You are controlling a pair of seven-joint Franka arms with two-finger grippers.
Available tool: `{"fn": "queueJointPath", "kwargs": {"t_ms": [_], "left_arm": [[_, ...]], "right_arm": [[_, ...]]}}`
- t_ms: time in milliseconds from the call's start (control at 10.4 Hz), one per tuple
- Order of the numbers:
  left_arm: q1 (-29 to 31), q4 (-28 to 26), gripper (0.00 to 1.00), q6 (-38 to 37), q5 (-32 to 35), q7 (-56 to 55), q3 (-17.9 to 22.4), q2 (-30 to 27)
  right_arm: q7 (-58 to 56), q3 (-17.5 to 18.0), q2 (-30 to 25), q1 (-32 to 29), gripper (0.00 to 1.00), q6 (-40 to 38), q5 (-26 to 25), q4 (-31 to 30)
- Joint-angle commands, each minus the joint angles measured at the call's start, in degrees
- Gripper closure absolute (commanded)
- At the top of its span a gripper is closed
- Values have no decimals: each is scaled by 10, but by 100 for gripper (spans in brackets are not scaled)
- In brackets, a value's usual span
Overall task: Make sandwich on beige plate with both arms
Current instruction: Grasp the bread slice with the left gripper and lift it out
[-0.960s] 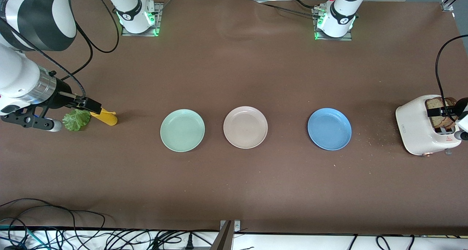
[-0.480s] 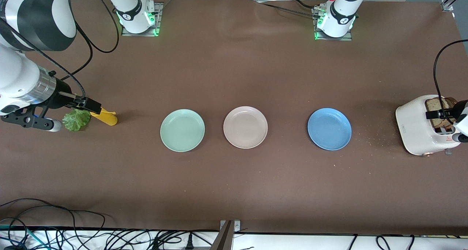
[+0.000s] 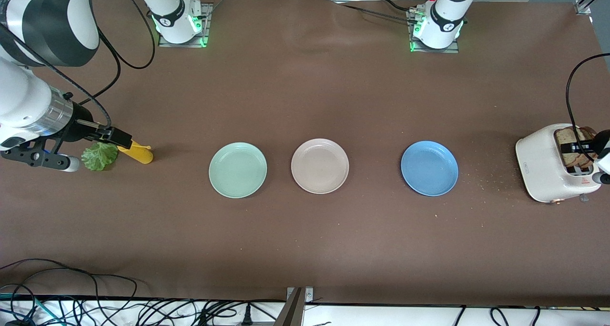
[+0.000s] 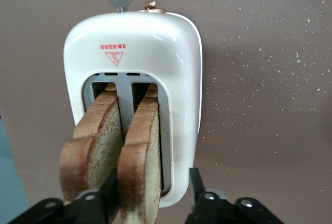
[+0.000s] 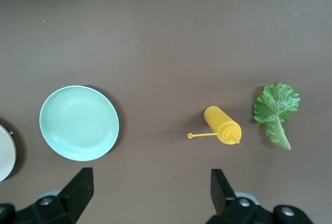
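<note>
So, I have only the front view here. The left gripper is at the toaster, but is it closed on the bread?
Observer: No. The left wrist view shows the left gripper with jaws open, one on each side of one bread slice, with a gap on one side.
Operator: How does the bread sit?
Observer: Upright, one slice per slot of the toaster. The second slice is outside the jaws.
Operator: And the right gripper?
Observer: The right wrist view shows the right gripper open and holding nothing, up over the table. The lettuce leaf lies flat beside the yellow bottle.
</note>
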Motion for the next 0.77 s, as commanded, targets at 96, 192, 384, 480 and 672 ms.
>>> {"fn": "queueJointPath", "kwargs": {"t_ms": [96, 192, 384, 480, 672], "left_arm": [[10, 0, 100, -1, 20, 56, -4, 2], [18, 6, 100, -3, 20, 85, -4, 1], [18, 13, 100, -5, 21, 93, -5, -4], [15, 26, 100, -15, 21, 101, -7, -4], [9, 91, 100, -78, 18, 131, -9, -1]], "right_arm": [[-7, -1, 3, -4, 0, -7, 9, 12], [-7, -1, 3, -4, 0, -7, 9, 12], [-7, -1, 3, -4, 0, -7, 9, 12], [-8, -1, 3, -4, 0, -7, 9, 12], [-7, -1, 3, -4, 0, -7, 9, 12]]}}
